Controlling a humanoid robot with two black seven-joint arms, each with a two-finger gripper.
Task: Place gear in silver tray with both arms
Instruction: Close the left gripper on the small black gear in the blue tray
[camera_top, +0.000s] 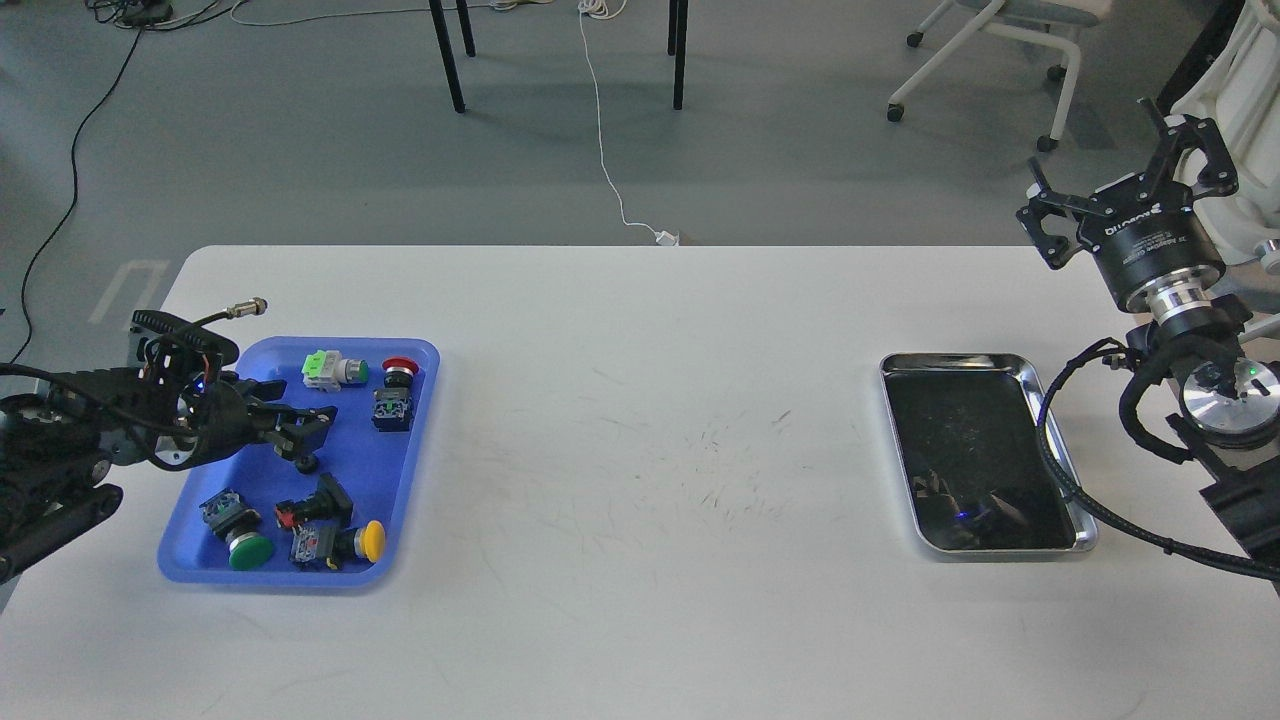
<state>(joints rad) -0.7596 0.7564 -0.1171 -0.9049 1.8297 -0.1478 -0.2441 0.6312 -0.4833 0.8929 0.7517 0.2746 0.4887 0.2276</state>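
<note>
The gear (307, 464) is a small black ring lying in the blue tray (255, 478) at the left. My left gripper (290, 425) reaches in from the left, low over that tray. Its fingers look spread, and the lower fingertip (318, 424) is just above the gear. I cannot tell whether it touches the gear. The silver tray (960, 358) lies on the right side of the table and holds only reflections. My right gripper (1125, 185) is open and empty, held high beyond the table's far right corner, well behind the silver tray.
The blue tray also holds several push-button switches: green (248, 550), yellow (372, 540), red (400, 368) and a green-and-white one (330, 369). A thick black cable (1065, 470) from my right arm runs along the silver tray's right rim. Chair and table legs stand on the floor behind the table.
</note>
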